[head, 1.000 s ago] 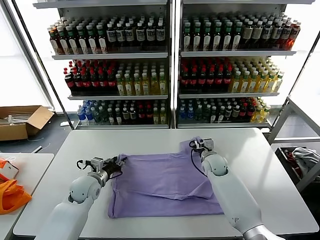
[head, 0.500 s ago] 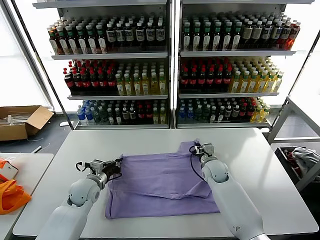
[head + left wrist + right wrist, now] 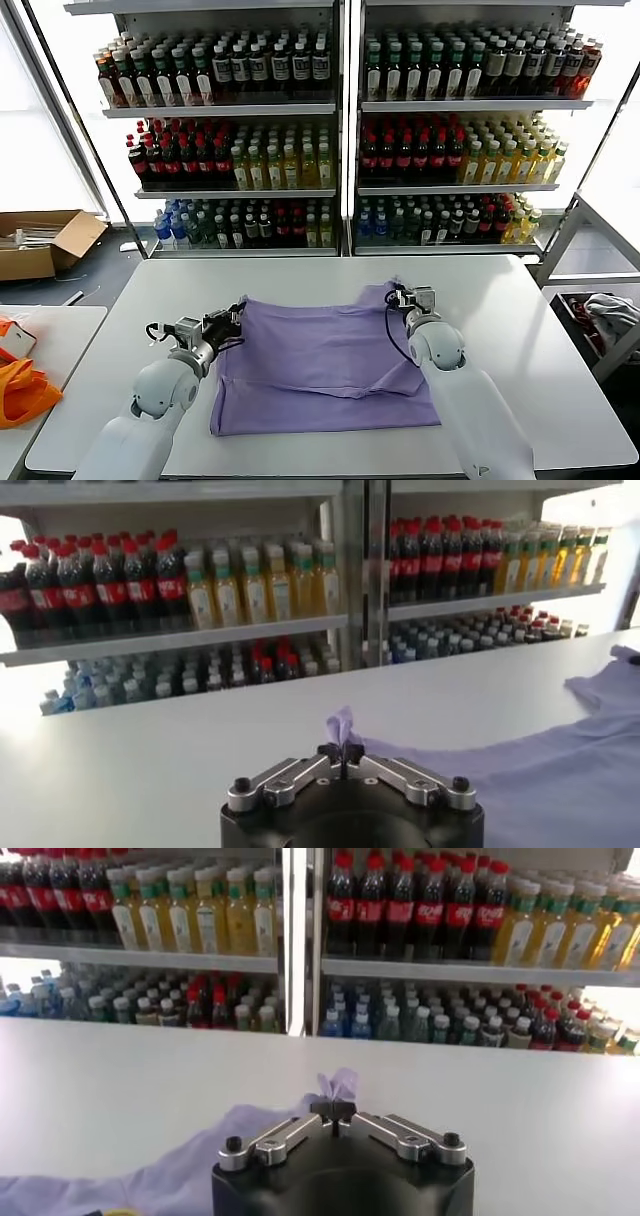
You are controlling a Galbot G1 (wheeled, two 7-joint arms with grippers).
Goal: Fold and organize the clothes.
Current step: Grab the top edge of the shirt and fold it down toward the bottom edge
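Both claws clamped on the shirt corners

The left claw (image 3: pixel 232 322) and right claw (image 3: pixel 400 297) have pinched shut on the T-shirt (image 3: pixel 320 365), whose upper-left corner now sits higher in frame.

light: bright, backlit from windows (image 3: pixel 40 130) | glare: overexposed behind shelves (image 3: pixel 230 130) | shadows: soft | focus: sharp

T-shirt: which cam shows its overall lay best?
Head view. It shows the whole lavender T-shirt spread on the table, with the left gripper and right gripper pinching its far corners. Each wrist view shows only the pinched tuft in its shut gripper and part of the cloth.
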